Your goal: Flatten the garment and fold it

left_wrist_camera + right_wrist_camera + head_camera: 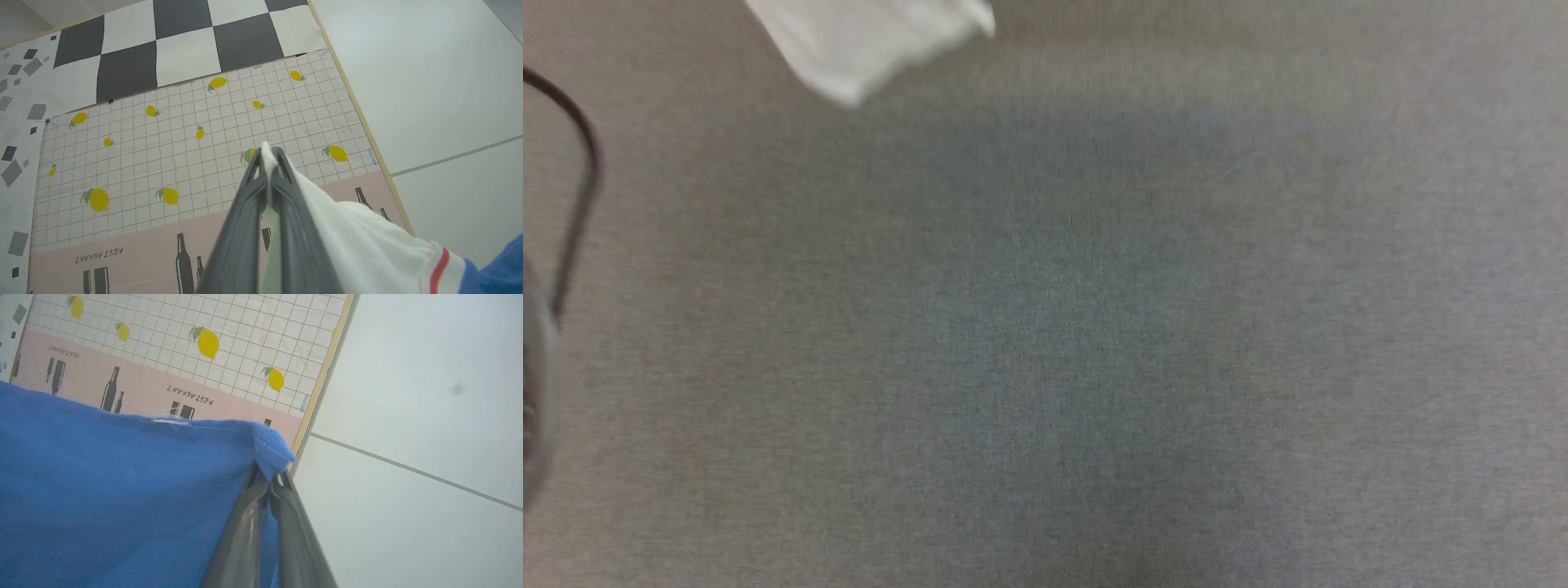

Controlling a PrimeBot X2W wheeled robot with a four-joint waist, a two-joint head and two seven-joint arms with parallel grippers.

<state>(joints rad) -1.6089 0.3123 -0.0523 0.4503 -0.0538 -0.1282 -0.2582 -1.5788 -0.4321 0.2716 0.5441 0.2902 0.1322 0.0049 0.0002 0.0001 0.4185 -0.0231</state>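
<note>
Blue jersey, one garment (122,490), left gripper (269,154), right gripper (269,481), fingers (245,522) pinching it

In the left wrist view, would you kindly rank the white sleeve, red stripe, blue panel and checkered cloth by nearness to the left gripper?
1. White sleeve: pinched in the left gripper.
2. Red stripe: lower right, along the sleeve.
3. Blue panel: bottom right corner.
4. Checkered cloth: background, top.

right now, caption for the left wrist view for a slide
Left end effector shut on the garment by its white sleeve, lemon-print cloth beyond.
</note>
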